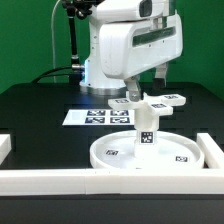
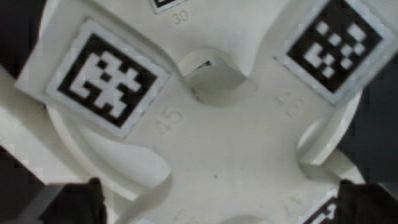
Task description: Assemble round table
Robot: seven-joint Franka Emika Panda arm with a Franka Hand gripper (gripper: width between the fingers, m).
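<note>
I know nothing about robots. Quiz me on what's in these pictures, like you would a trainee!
1. True or false: the short thick white plastic post stands upright on the large white rimmed plastic disc.
2. What is directly above the post? A) long rail bar B) white cross-shaped plastic piece C) marker board
3. Fill in: the wrist view shows the cross-shaped piece's black-and-white ____.
Key: 1 true; 2 B; 3 tags.

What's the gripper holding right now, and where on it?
Nothing; the gripper is open above the cross-shaped piece, atop the post.
</note>
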